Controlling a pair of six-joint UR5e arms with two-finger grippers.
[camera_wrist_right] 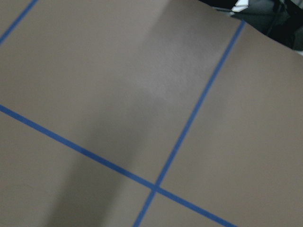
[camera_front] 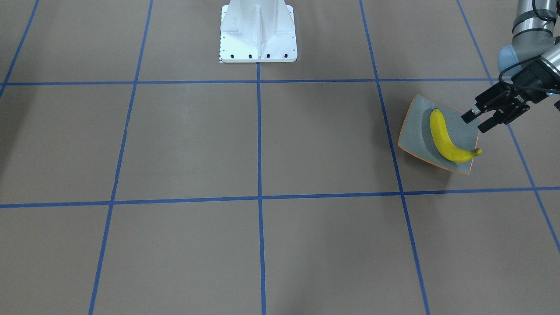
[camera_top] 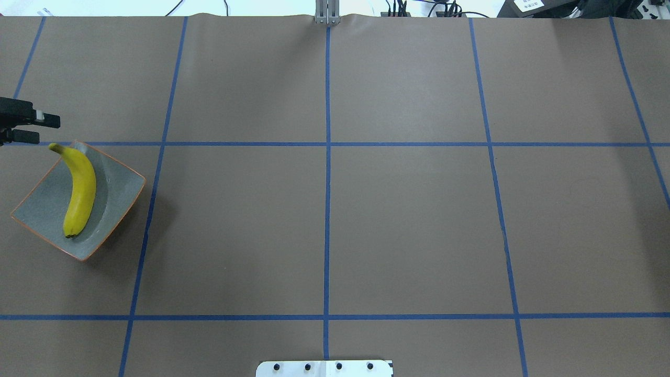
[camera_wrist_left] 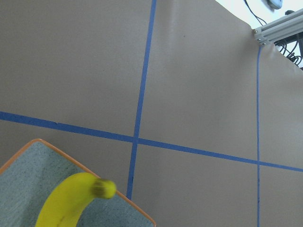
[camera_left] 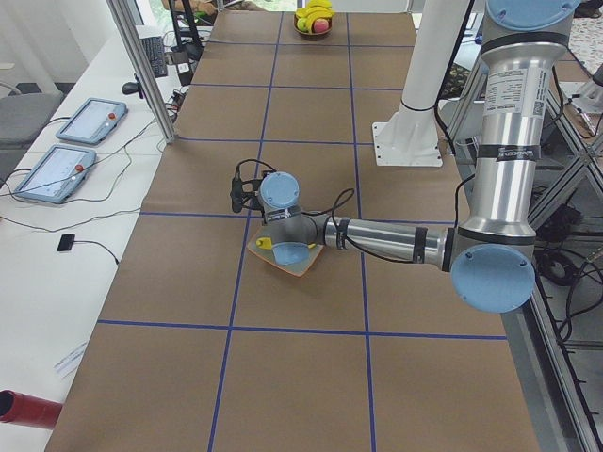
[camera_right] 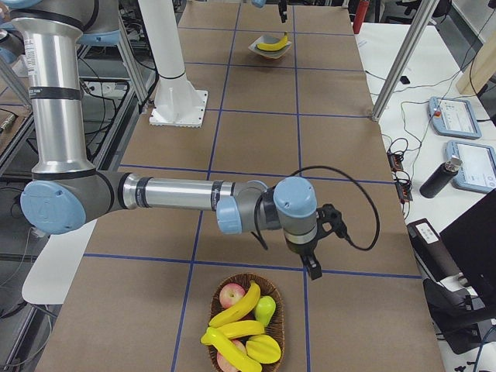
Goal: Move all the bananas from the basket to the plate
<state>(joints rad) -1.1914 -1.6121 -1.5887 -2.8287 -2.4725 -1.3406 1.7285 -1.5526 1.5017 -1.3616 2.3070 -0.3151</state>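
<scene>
The main risk is judged to lie at the plate (camera_front: 413,135), where one banana (camera_front: 442,138) is laid slantwise across the grey dish with its stalk end resting over the orange rim at a corner. So much room is taken by it that further bananas may have to be stacked or wedged, and a smooth, curved fruit set on another could easily roll or slide over the shallow edge onto the surface (camera_front: 262,144). The left hand (camera_front: 476,122) is seen just beside that corner, empty, with its fingers spread wide. A careless sweep from there could catch the stalk and drag the fruit off. A second hazard is expected at the basket (camera_right: 246,277), which stands at the opposite end of the surface, well apart from the plate. The remaining bananas (camera_right: 232,329) are piled there among red apples and another yellowish fruit, so a neighbour might be pinched or tipped out with them, and a glossy skin could slip from a two-finger hold over so long a carry. The right hand (camera_right: 313,270) hangs near the basket's rim, and it is wide open. The bananas are seen as bright yellow, evenly curved and shiny, with small dark tips. The one on the plate is nearly as long as the dish itself.
</scene>
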